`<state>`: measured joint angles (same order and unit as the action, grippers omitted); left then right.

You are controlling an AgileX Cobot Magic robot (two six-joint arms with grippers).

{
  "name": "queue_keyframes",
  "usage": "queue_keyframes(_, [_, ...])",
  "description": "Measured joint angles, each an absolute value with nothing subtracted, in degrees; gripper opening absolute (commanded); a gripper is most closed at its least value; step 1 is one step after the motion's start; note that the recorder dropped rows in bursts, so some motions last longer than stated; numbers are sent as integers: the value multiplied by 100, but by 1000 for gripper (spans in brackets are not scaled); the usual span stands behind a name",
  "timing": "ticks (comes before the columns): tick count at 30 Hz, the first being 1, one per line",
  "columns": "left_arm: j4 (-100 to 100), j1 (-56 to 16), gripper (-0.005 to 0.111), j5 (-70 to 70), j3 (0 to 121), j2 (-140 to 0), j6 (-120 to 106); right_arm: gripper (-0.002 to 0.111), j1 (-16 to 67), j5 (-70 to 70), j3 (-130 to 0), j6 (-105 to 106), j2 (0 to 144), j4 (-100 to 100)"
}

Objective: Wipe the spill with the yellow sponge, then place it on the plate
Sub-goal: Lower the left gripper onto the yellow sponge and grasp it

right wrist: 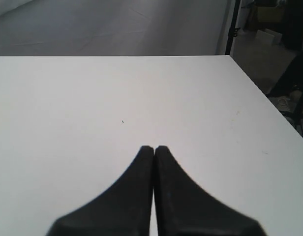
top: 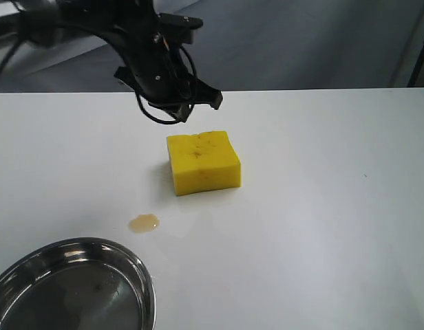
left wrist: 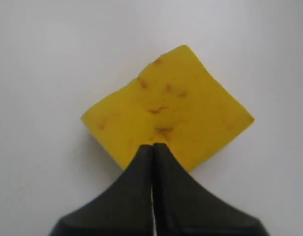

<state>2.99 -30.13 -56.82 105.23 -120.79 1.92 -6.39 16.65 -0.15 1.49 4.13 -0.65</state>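
— Where is the left gripper (left wrist: 153,146)?

— Above the yellow sponge (left wrist: 166,108), with its fingers pressed together, holding nothing. The right gripper (right wrist: 154,148) is closed too, over the bare table (right wrist: 68,98).

— What could go wrong?

— If it goes down without opening, I think it only dents the foam or pushes it away. The spill (top: 144,222) is small, between the sponge and the plate (top: 149,278). A crooked grasp could miss it or smear it wider.

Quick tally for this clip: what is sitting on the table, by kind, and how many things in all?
Yellow sponge: 1
Amber spill: 1
Steel plate: 1
Total: 3
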Motion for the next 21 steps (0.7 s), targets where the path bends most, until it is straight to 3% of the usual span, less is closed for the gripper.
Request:
queue_keyframes(3, [333, -3035, 6, -5813, 11000, -12702, 139, 0, -639, 1665, -15, 149, 413, -65])
queue_keyframes(9, [381, -3070, 39, -5848, 11357, -13399, 0, 0, -639, 1665, -15, 149, 413, -65])
queue_keyframes(11, [381, -3070, 43, -5860, 11357, -13481, 0, 0, -639, 1665, -15, 149, 413, -65])
queue_keyframes(16, [404, -3070, 34, -5860, 11408, -13554, 0, 0, -639, 1665, -15, 149, 413, -65])
queue_keyframes(21, [404, -3070, 2, -5914, 11422, -13677, 0, 0, -639, 1665, -15, 149, 413, -65])
